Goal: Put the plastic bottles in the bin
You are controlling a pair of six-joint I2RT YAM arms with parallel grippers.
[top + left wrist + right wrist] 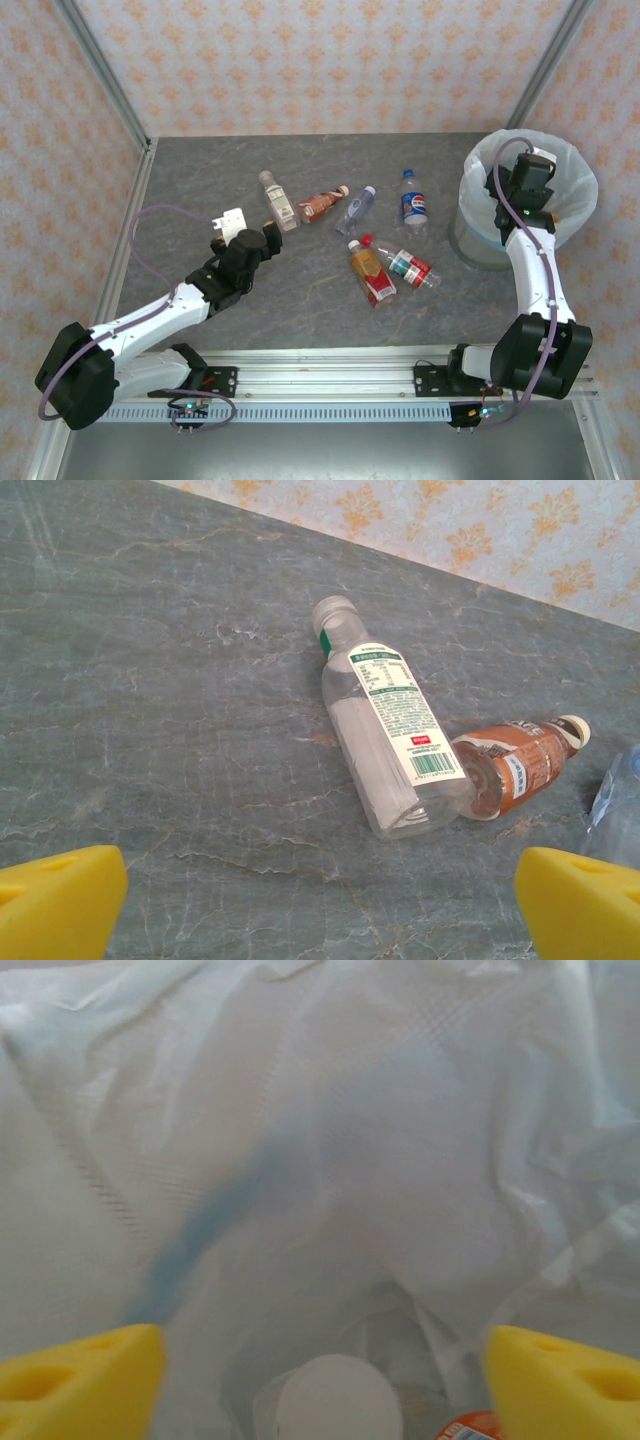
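Note:
Several plastic bottles lie on the grey table: a clear one with a white label (pixel 278 200) (pixel 385 730), a brown-labelled one (pixel 322 205) (pixel 520 765), a clear blue-capped one (pixel 355 210), a blue-labelled one (pixel 412 202), an orange-labelled one (pixel 371 271) and a red-labelled one (pixel 412 267). My left gripper (pixel 265 238) (pixel 320 905) is open just short of the white-labelled bottle's base. Over the bin (pixel 575 165), my right gripper (pixel 533 185) (pixel 322 1380) is open and points down into the bag (pixel 330 1140). A white-capped bottle (pixel 340 1405) lies loose below it, beside an orange label (pixel 470 1428).
Patterned walls and metal posts close in the table at the back and both sides. The bin stands at the far right edge. Another clear bottle (pixel 620 800) shows at the right edge of the left wrist view. Bare tabletop lies left of and in front of the bottles.

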